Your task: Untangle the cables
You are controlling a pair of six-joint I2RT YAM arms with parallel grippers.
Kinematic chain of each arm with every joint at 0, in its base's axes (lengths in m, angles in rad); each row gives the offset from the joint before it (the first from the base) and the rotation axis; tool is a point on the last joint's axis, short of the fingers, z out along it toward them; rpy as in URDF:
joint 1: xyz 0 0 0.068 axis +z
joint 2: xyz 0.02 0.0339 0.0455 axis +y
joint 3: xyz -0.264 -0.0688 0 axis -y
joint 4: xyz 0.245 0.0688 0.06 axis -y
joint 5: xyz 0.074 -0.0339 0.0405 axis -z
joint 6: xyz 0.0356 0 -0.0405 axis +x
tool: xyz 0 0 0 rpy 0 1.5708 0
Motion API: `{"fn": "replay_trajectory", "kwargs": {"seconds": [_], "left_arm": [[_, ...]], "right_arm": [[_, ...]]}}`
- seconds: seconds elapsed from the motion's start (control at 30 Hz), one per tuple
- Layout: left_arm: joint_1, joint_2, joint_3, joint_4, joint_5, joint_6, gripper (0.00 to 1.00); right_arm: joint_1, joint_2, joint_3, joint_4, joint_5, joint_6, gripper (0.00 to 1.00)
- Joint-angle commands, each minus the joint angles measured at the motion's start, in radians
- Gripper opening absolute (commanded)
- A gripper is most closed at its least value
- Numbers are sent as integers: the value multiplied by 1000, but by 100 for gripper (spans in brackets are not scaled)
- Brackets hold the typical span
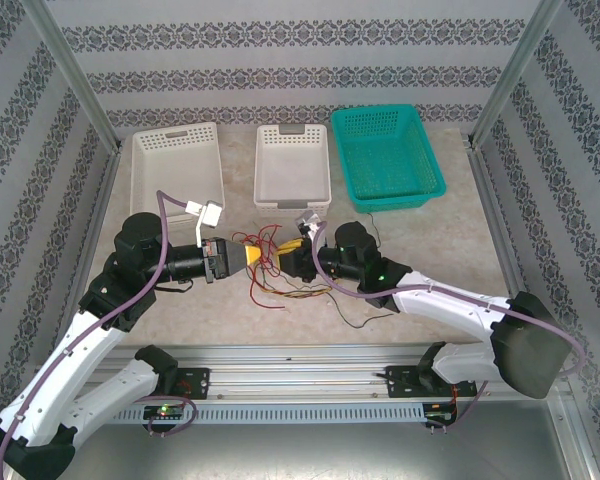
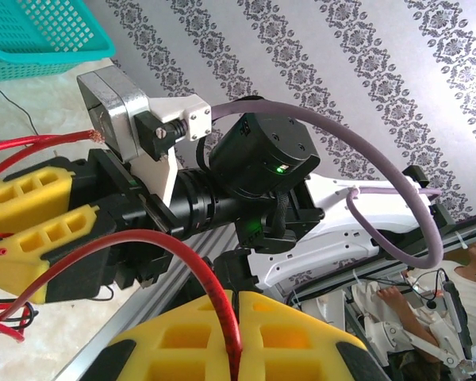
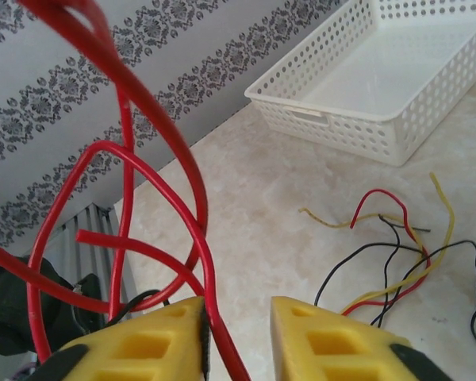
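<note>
Left gripper: points to the right over the middle of the table, nearly tip to tip with the right gripper, just in front of the small white basket. Is closed, with the yellow pads pressed together in the left wrist view. Pinches a red cable in the seam between them, a cable arcing up and to the left toward the other gripper. Right gripper: stands with a clear gap between its yellow fingers, so not clamped on anything. Has red strands rising in loops just in front of it and to its left, with one strand passing down through the gap, close against the left finger; cannot tell if really touching. Rest of the cables: lie loose on the table, just below both grippers in the top view, as thin red, yellow and black strands crossing one another, with one dark strand reaching out toward the right arm. Show in the right wrist view as a small bunch on the table, beyond the fingers and to the right, apart from the gripper. Further back on the table: a larger white basket on the left and a teal basket on the right, both apart from the bunch of cables.
</note>
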Motion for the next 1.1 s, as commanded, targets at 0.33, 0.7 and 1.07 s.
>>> {"fn": "replay_trajectory", "kwargs": {"seconds": [0.33, 0.7, 1.07], "left_arm": [[9, -68, 67, -214, -71, 147, 0], [10, -101, 249, -543, -234, 320, 0], [9, -110, 338, -628, -353, 366, 0]], "right_arm": [[-129, -101, -77, -81, 140, 57, 0], [-406, -231, -253, -115, 102, 200, 0], [-497, -469, -307, -287, 180, 175, 0]]}}
